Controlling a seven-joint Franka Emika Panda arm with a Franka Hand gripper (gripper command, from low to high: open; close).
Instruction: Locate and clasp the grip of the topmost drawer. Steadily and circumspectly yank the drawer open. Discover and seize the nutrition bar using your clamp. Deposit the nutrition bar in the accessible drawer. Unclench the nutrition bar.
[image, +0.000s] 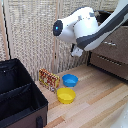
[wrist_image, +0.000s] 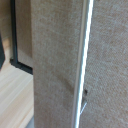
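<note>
Your white boxy claw (image: 77, 51) is mostly hidden, can't tell its opening; swinging blind, it may clip the dark-brown wooden top drawer (image: 112, 46) or the woven screen (image: 35, 35).

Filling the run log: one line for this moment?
arm: raised near dresser | jaws: hidden | topmost drawer: shut | nutrition bar: on table beside blue bowl

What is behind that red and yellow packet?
Behind the packet stands a woven beige screen. The black box sits beside it. Whatever lies directly behind the packet's base is hidden.
</note>
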